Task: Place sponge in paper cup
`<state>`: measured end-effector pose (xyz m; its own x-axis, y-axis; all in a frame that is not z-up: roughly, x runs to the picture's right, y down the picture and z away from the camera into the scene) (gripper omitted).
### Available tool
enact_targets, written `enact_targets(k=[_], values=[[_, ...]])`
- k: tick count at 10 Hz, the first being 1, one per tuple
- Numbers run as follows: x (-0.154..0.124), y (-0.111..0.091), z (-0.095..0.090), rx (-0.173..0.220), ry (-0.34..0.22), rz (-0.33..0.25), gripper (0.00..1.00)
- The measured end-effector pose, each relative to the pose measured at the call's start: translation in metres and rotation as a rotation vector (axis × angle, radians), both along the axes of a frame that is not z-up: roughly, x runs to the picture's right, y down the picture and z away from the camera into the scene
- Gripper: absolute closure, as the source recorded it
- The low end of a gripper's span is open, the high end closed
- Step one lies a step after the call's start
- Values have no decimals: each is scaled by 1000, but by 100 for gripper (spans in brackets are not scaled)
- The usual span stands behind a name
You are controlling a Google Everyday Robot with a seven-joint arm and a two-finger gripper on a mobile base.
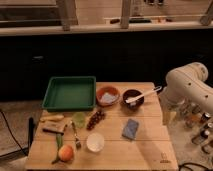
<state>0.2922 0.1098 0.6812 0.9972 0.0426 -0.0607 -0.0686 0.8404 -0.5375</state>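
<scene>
The sponge (131, 128) lies flat on the wooden table (142, 152), right of centre and toward the right edge. The paper cup (95, 142) stands upright and well apart from it, near the middle of the front edge. Between and behind them we see grapes (96, 119) and a green cup (79, 119), with a fork (76, 135) and an orange (66, 152) toward the front-left corner. A green tray (70, 107) fills the back-left corner. A reddish bowl (107, 88) and a dark bowl (133, 103) holding a white utensil (145, 94) sit along the back edge. The gripper (166, 114) hangs off the right edge, beside the table under the white arm (187, 82). Whether it is spread or pressed together we cannot tell. A dark wall (100, 55) and window frames rise behind. Small items (200, 125) at the far right are blurred and cut off.
</scene>
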Motion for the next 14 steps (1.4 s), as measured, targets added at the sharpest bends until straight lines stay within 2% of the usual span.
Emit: enact_targets(k=[2,5,8,12,14], values=[[0,3,1,1,6,-8,20],[-26,13,11,10,27,-81,20],[-21,19,15,18,35,-98,20],[-46,25,26,32,39,-137,20],[-42,32,33,36,37,-151,20]])
